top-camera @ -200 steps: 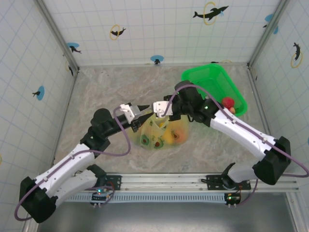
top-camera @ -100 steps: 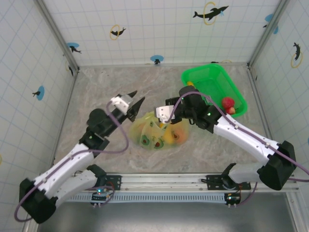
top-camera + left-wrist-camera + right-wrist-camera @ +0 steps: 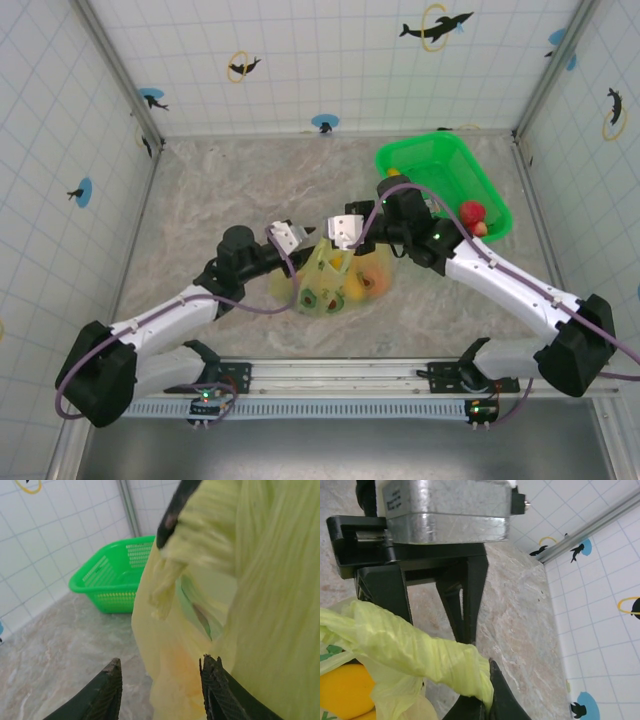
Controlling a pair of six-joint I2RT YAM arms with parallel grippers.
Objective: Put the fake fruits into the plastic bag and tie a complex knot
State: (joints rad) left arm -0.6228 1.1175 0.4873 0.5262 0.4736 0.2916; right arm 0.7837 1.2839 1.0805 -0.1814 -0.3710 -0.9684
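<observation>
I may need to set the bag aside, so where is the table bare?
Bare table runs along the back wall, from the left wall to the green tray. A smaller strip lies between the bag and the front rail. The centre is crowded: the left gripper and right gripper meet at the bag.

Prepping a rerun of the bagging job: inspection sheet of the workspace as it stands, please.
Surface: marbled table.
Job's things: plastic bag mid-table, orange and yellow fake fruits inside; knot cannot be made out.
Clutter: green tray back right, red fruit in it.
Grippers: right gripper shut on the bag's twisted handle; left gripper open beside the bag.
Cables: purple cables looped along both arms.
Surroundings: tiled walls, dolphin stickers.
</observation>
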